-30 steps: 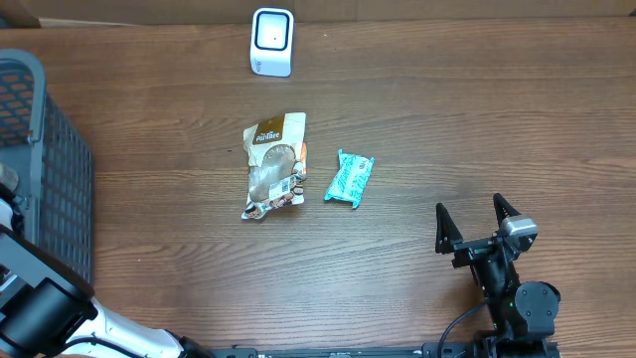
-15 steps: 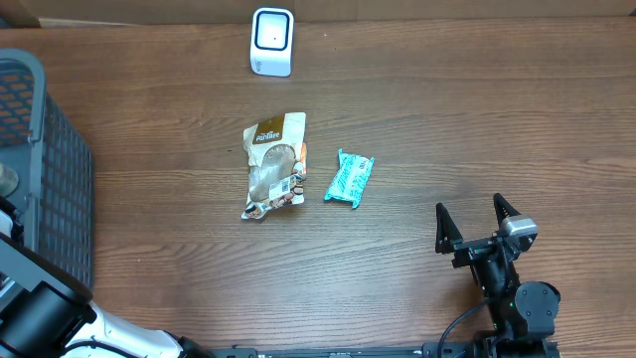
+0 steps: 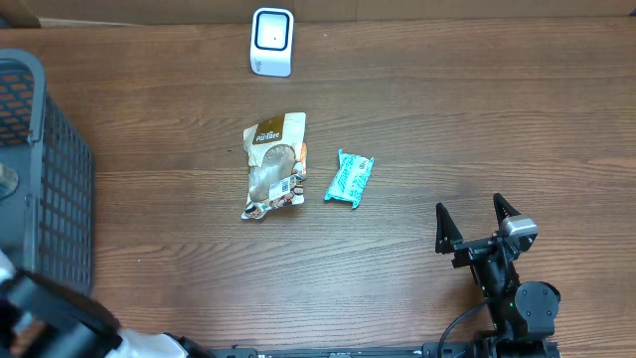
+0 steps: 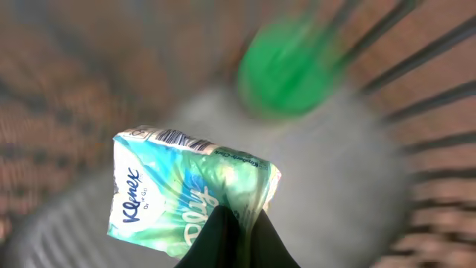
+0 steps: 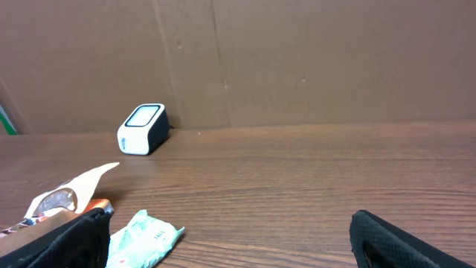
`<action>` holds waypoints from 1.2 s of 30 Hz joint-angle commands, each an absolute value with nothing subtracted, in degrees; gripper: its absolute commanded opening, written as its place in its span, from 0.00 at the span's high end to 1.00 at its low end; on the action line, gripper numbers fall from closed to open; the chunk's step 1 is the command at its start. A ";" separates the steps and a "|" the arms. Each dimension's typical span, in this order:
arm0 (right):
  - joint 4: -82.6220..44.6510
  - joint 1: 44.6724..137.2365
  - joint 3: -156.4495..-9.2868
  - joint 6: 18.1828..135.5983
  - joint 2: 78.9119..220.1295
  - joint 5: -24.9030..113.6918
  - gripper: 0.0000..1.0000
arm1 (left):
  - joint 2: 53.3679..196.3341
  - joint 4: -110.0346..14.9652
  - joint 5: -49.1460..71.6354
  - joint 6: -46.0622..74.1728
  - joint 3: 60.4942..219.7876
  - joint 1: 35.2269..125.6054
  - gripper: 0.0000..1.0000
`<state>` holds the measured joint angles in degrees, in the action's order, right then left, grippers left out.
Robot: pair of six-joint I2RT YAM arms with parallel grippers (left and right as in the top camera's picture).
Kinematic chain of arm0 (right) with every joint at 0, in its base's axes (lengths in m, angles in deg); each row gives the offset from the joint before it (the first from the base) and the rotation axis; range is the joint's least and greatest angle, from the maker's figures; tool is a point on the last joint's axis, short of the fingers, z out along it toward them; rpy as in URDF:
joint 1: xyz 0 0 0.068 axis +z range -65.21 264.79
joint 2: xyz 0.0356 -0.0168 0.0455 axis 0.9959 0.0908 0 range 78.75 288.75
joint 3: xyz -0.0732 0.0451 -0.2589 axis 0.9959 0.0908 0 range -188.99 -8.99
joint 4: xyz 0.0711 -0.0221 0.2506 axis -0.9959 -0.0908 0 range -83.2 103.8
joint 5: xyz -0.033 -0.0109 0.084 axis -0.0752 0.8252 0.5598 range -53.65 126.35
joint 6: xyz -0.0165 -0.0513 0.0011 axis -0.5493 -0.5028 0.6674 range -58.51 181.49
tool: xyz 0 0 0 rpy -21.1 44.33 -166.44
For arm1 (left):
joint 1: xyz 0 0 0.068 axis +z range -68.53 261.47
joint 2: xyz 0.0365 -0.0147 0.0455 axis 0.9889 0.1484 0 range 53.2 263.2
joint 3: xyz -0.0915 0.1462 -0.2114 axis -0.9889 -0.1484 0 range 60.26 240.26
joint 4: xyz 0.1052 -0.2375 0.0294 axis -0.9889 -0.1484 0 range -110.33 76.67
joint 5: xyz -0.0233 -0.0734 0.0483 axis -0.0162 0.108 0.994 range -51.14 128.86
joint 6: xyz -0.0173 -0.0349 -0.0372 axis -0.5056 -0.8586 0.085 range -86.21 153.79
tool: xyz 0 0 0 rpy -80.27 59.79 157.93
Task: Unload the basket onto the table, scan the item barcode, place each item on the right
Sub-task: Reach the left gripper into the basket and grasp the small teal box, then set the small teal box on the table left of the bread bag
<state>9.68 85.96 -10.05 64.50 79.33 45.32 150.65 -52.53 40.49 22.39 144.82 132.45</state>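
In the left wrist view my left gripper (image 4: 236,216) is shut on a corner of a teal and white Kleenex tissue pack (image 4: 171,186). The pack hangs over the blurred grey basket floor, and a barcode (image 4: 175,138) shows along its top edge. The white barcode scanner (image 3: 271,42) stands at the table's far edge and also shows in the right wrist view as the scanner (image 5: 143,128). My right gripper (image 3: 477,214) rests open near the front right, with nothing between its fingers. In the overhead view the blurred left arm (image 3: 55,318) shows, at the bottom left.
A dark grey mesh basket (image 3: 40,189) fills the left edge, with a blurred green object (image 4: 290,67) inside. A brown snack bag (image 3: 273,164) and a teal wrapped pack (image 3: 349,177) lie mid-table. A cardboard wall (image 5: 297,59) backs the table.
The left arm is still over the basket near the table's front-left corner and now shows blurred. The right arm has not moved.
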 commanded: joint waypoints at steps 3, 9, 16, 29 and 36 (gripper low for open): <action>9.88 85.79 -9.46 64.54 78.91 45.02 0.00 | 132.84 -52.44 23.86 20.51 154.57 130.44 0.96; 9.88 85.79 -9.46 64.54 78.91 45.04 0.00 | 120.08 -61.77 21.87 23.95 154.76 116.86 0.96; 9.88 85.79 -9.46 64.54 78.91 45.02 0.00 | 120.45 -77.71 27.99 26.57 144.62 91.99 0.96; 9.88 85.79 -9.46 64.54 78.91 45.04 0.00 | 135.86 -55.65 33.04 25.85 117.63 76.86 0.96; 9.88 85.79 -9.46 64.54 78.91 45.02 0.00 | 142.78 -51.92 29.21 25.83 117.63 76.89 0.50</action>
<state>9.66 85.96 -10.05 64.50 79.33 45.30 141.52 -53.69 32.14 25.13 118.20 77.24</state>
